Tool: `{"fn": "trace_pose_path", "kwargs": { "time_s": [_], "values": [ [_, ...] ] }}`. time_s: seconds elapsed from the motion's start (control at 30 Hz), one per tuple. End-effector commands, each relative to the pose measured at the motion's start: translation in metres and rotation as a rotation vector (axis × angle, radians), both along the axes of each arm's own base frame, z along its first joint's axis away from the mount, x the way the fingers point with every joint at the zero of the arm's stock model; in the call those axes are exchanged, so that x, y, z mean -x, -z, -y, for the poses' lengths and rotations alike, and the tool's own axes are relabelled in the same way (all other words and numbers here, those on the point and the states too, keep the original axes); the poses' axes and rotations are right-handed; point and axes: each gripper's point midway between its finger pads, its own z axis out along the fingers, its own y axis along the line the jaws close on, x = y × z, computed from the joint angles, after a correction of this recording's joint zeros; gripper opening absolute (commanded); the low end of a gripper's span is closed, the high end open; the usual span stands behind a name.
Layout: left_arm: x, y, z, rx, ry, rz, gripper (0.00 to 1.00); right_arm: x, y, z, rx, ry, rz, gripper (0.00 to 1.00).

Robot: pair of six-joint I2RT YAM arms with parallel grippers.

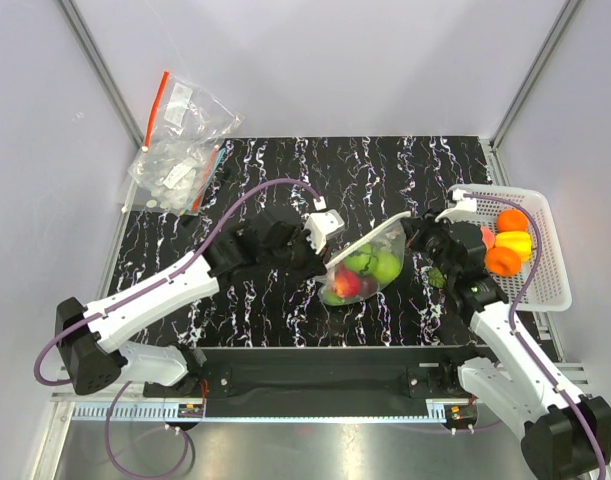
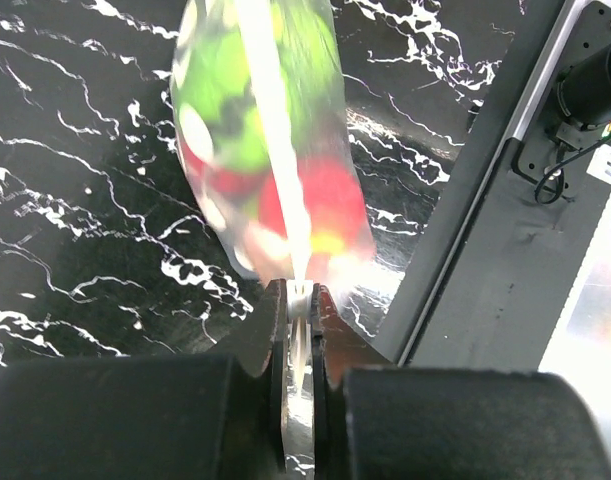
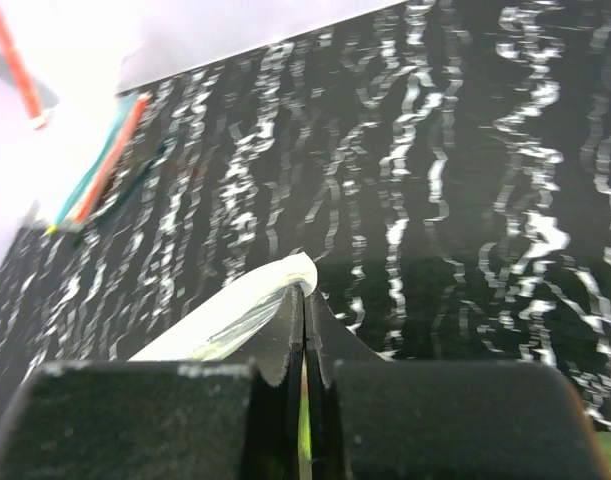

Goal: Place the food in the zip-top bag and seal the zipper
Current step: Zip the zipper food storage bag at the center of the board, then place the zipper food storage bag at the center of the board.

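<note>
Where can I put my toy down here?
Bare mat: far strip between clear bag and basket; near strip below the dotted bag. Crowded: the middle, where left end effector and right end effector pinch that bag.

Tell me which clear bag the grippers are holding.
The zip-top bag with green and red food at centre, pinched by left gripper and right gripper; the red-strip bag lies far left.

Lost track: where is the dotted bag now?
Top view, mat centre: the dotted bag is pinched by its top edge between the left gripper and right gripper.
</note>
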Motion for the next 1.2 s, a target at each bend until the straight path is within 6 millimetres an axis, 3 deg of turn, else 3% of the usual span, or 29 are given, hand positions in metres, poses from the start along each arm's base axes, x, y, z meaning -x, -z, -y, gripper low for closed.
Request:
{"fn": "trace_pose_path", "kwargs": {
  "time_s": [0.0,0.3,0.4,0.5,0.77,0.83,0.87,0.93,0.97,1.03,1.1,1.13,1.17],
  "values": [
    [0.019,0.009,-0.019,-0.047,-0.023,-0.082,0.05,-0.025,-0.021,0.053,0.032,0.248,0.048,0.0],
    [0.019,0.009,-0.026,-0.054,-0.049,-0.072,0.05,-0.029,-0.025,0.059,0.024,0.255,0.049,0.0],
    [0.006,0.006,-0.034,-0.066,-0.126,-0.049,0.04,-0.028,-0.031,0.056,0.022,0.238,0.066,0.0],
    [-0.013,0.002,-0.043,-0.052,-0.216,-0.056,0.03,-0.031,-0.042,0.046,-0.006,0.19,0.088,0.0],
    [-0.116,-0.025,-0.094,-0.044,-0.637,0.053,0.06,-0.07,-0.056,0.012,-0.067,0.064,0.063,0.02],
    [-0.134,-0.026,-0.106,-0.063,-0.708,0.072,0.1,-0.078,-0.046,0.008,-0.07,0.053,0.01,0.13],
    [-0.139,-0.027,-0.111,-0.072,-0.736,0.077,0.27,-0.081,-0.053,0.006,-0.076,0.048,0.014,0.41],
    [-0.143,-0.039,-0.115,-0.064,-0.765,0.105,0.56,-0.08,-0.054,0.006,-0.064,0.047,-0.007,0.58],
    [-0.143,-0.045,-0.116,-0.048,-0.772,0.115,0.61,-0.079,-0.062,0.006,-0.065,0.043,0.004,0.78],
    [-0.137,-0.058,-0.121,0.009,-0.781,0.14,0.64,-0.07,-0.074,0.015,-0.062,0.08,0.008,0.99],
    [-0.128,-0.06,-0.126,0.049,-0.8,0.143,0.71,-0.059,-0.085,0.028,-0.061,0.147,-0.002,1.0],
    [-0.12,-0.076,-0.133,0.106,-0.811,0.169,0.75,-0.05,-0.088,0.033,-0.049,0.167,-0.039,1.0],
    [-0.115,-0.08,-0.137,0.129,-0.819,0.173,0.85,-0.044,-0.092,0.038,-0.045,0.189,-0.049,1.0]
  ]
}}
